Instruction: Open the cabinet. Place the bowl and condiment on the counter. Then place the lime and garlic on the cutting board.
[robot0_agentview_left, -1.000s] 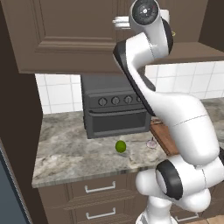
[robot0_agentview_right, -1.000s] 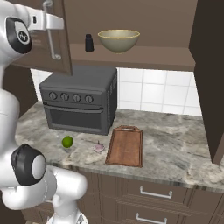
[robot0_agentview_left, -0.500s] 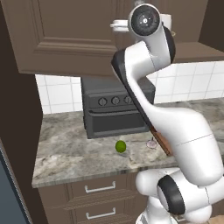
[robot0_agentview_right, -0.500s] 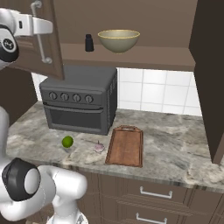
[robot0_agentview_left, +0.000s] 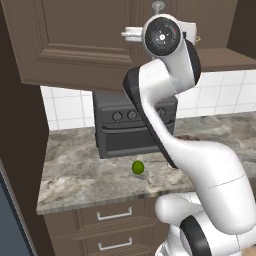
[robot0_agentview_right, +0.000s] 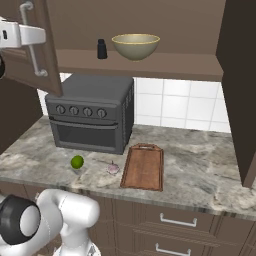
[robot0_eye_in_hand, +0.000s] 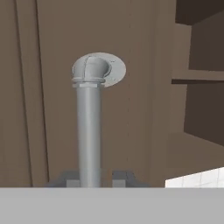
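Open cabinet (robot0_agentview_right: 45, 60): pincer (robot0_eye_in_hand: 89, 179) open around handle (robot0_eye_in_hand: 89, 127).

Readable text: none in any view.
Cabinet (robot0_agentview_right: 150, 30) doors: plain brown panels, no lettering.
Toaster oven (robot0_agentview_right: 92, 120): four round knobs, markings too small to read, no brand visible.
Robot arm (robot0_agentview_left: 165, 100): white shell, a small red dot on the round joint cap, no legible label.
Cutting board (robot0_agentview_right: 144, 166): bare wood, unmarked.
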